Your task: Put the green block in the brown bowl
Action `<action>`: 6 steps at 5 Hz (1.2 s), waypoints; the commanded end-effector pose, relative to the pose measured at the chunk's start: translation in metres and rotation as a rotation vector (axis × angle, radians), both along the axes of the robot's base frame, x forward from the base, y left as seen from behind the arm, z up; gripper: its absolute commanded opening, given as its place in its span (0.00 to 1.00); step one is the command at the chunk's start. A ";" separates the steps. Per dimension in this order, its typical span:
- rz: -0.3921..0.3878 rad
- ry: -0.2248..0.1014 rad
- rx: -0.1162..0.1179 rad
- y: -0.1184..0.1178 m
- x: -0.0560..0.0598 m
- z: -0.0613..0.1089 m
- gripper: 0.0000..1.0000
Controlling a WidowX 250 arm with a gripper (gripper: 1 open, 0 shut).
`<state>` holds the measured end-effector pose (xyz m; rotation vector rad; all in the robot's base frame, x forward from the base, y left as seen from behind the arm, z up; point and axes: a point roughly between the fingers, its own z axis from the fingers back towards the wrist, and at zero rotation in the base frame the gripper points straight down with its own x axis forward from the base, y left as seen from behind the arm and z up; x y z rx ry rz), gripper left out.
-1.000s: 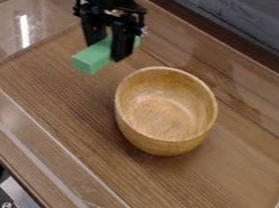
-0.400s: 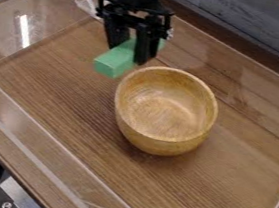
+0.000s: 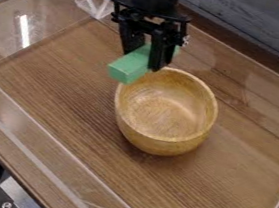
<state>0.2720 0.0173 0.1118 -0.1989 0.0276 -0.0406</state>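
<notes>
While clamped on the upper end of the green block (image 3: 130, 67), the gripper (image 3: 149, 49) hung at the far-left rim of the brown bowl (image 3: 167, 110), block tilted, lower end just outside the wall. Released there, could have struck the rim and dropped onto the counter (image 3: 46, 110); lowered there, could have nudged the bowl. Against a second ago: carried from well left of the bowl to its edge.
</notes>
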 end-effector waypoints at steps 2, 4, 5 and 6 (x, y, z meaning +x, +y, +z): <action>-0.043 -0.110 0.007 -0.012 0.007 0.023 0.00; -0.074 -0.121 0.007 -0.023 0.005 0.019 0.00; -0.085 -0.126 0.008 -0.029 0.003 0.018 0.00; -0.095 -0.127 0.010 -0.034 0.002 0.016 0.00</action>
